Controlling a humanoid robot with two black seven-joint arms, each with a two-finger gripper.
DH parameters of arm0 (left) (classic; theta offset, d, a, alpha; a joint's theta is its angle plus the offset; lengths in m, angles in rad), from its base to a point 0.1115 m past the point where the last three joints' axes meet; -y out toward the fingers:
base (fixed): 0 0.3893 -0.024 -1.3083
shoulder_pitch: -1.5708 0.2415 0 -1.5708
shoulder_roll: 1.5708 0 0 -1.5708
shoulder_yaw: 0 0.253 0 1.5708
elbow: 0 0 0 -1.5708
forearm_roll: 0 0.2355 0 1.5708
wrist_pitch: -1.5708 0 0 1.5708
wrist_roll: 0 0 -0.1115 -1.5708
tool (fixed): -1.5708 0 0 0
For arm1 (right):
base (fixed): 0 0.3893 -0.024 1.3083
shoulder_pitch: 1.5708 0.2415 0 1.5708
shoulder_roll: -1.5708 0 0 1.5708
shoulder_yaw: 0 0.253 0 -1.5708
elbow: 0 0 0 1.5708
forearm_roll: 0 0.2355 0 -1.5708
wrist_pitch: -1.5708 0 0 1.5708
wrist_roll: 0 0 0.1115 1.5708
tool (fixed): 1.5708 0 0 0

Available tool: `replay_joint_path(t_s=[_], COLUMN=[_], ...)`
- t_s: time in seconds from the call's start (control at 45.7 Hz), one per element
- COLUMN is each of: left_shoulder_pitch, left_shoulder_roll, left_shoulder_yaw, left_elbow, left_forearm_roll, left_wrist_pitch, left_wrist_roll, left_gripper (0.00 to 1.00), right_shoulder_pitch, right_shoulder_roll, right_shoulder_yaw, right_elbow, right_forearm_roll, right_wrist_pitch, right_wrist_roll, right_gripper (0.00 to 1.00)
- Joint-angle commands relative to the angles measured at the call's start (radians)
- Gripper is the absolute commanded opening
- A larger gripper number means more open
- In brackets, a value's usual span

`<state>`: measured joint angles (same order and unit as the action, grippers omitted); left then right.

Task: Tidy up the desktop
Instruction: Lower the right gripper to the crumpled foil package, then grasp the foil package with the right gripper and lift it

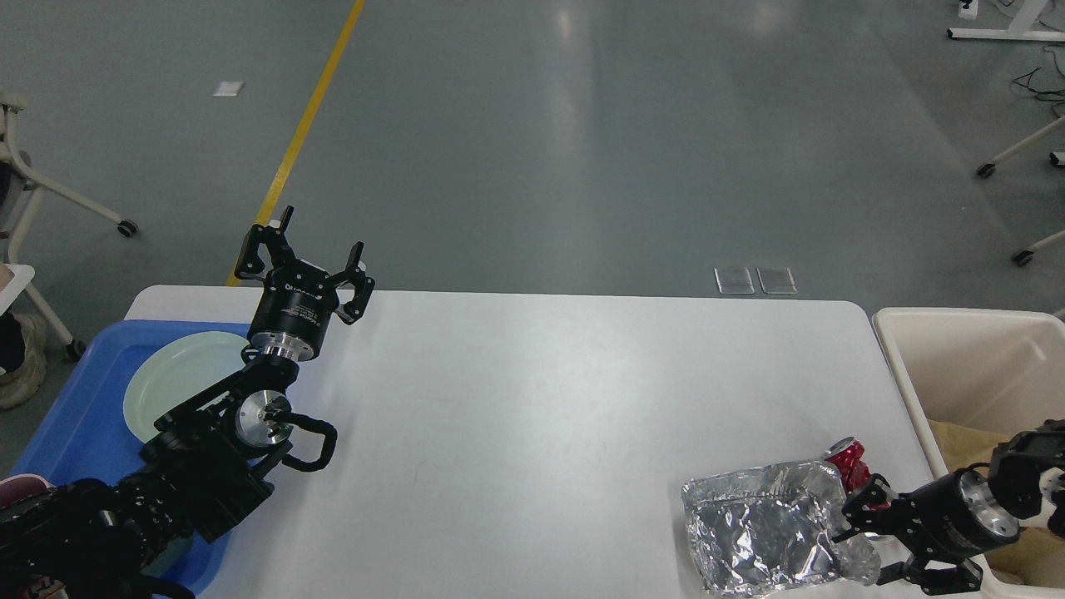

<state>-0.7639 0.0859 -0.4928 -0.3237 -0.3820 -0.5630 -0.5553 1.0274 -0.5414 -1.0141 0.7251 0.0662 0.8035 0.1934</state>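
Nearby, foil bag [765, 528] beside red can [850, 466], cream bin [969, 366] right.

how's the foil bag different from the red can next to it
The foil bag is silver and crinkled; the red can is red with a silver end. The bag is much the larger of the two, and it lies flat and spread out, while the can is partly hidden behind the right claw. Both sit at the near right corner of the desktop, by the right claw.
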Motion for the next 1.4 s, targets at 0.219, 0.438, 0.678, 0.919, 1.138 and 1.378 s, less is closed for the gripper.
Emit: replay_joint_path(t_s=[0.219, 0.438, 0.678, 0.919, 1.138, 1.378], left_shoulder_pitch=[0.000, 0.000, 0.000, 0.000, 0.000, 0.000], left_shoulder_roll=[0.000, 0.000, 0.000, 0.000, 0.000, 0.000], left_shoulder_yaw=[0.000, 0.000, -0.001, 0.000, 0.000, 0.000], left_elbow=[0.000, 0.000, 0.000, 0.000, 0.000, 0.000], left_forearm_roll=[0.000, 0.000, 0.000, 0.000, 0.000, 0.000], left_wrist_pitch=[0.000, 0.000, 0.000, 0.000, 0.000, 0.000], left_wrist_roll=[0.000, 0.000, 0.000, 0.000, 0.000, 0.001], left_gripper=[0.97, 0.97, 0.97, 0.97, 0.97, 0.97], right_shoulder_pitch=[0.006, 0.014, 0.074, 0.233, 0.446, 0.795], right_shoulder_roll=[-0.019, -0.020, -0.049, -0.098, -0.124, -0.167], right_shoulder_yaw=[-0.007, -0.012, -0.044, -0.110, -0.202, -0.254], right_elbow=[0.017, 0.039, 0.053, 0.088, 0.109, 0.093], right_forearm_roll=[-0.019, -0.020, -0.022, -0.022, -0.045, -0.212], right_wrist_pitch=[0.017, 0.019, 0.074, 0.156, 0.156, 0.156], right_wrist_roll=[0.000, 0.000, 0.000, 0.000, 0.000, -0.002], right_gripper=[0.00, 0.00, 0.00, 0.00, 0.00, 0.00])
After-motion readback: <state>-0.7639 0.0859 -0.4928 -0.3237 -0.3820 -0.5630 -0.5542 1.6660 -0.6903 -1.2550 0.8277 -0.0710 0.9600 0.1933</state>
